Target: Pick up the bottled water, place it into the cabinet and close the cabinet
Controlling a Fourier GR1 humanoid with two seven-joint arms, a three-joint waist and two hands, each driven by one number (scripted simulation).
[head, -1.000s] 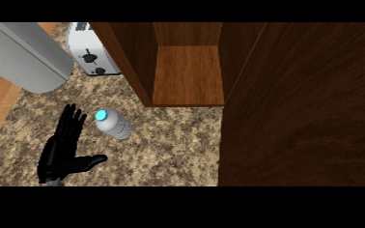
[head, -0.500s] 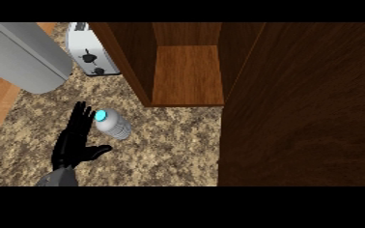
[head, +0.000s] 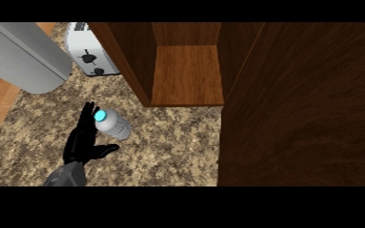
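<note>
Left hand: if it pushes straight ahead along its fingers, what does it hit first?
Probably the toaster, across the counter. The left hand points up the view with the bottled water just to its right, so it may graze that; depth is unclear.

Even, soft light; cabinet (head: 187, 72) side walls darker.

Kitchen — granite-look counter (head: 171, 140), toaster (head: 89, 53), open wood cabinet (head: 187, 72) w/ shelf (steel appliance (head: 28, 58) at left).
</note>
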